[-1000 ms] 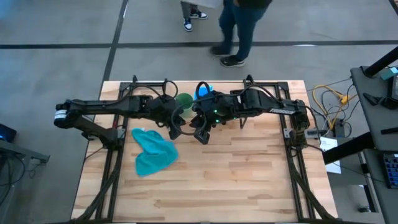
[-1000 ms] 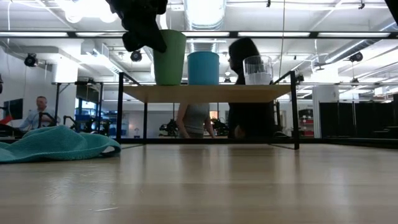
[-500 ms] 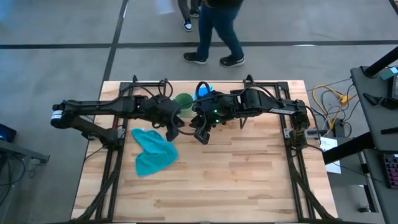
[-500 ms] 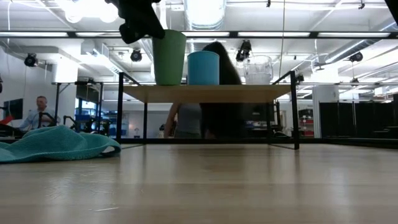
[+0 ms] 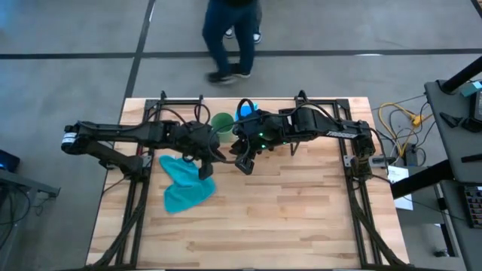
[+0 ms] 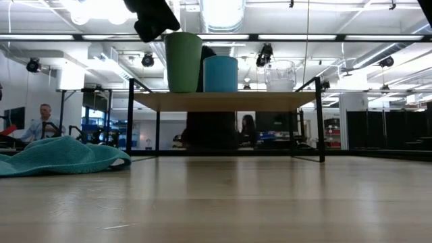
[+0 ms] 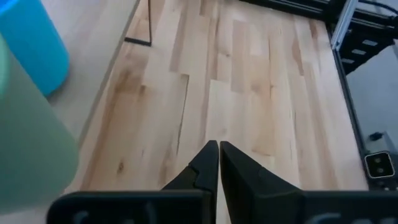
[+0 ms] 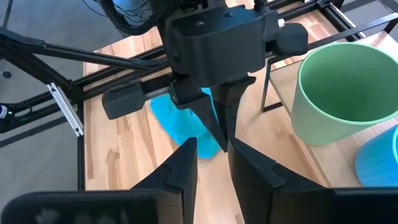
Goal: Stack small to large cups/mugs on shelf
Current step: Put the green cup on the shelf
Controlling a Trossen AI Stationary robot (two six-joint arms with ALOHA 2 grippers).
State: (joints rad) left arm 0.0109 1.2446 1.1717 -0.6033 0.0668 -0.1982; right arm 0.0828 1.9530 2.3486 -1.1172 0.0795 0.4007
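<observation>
Jaws of the left gripper [image 7: 217, 149] are pressed together, holding nothing; the wrist view shows the two dark tips meeting over bare planks. Right gripper [image 8: 211, 152] has its jaws slightly spread, a narrow gap between them, also holding nothing. In the high view both grippers sit in the upper middle of the frame, left gripper [image 5: 205, 167] just above the teal cloth [image 5: 184, 183], right gripper [image 5: 245, 162] near it to the right.

Shelf [image 6: 223, 101] stands across the upper middle of the low view on thin black legs; open tabletop [image 5: 286, 218] fills the lower half of the high view.

On the shelf, left to right: green cup [image 6: 183, 61], blue cup [image 6: 221, 73] just beside it, clear glass cup [image 6: 279, 75] set apart toward the right end. All three upright, not stacked. Green cup's rim is open and round in the right wrist view [image 8: 342, 93].

A person [image 5: 230, 38] walks at the top of the high view.
</observation>
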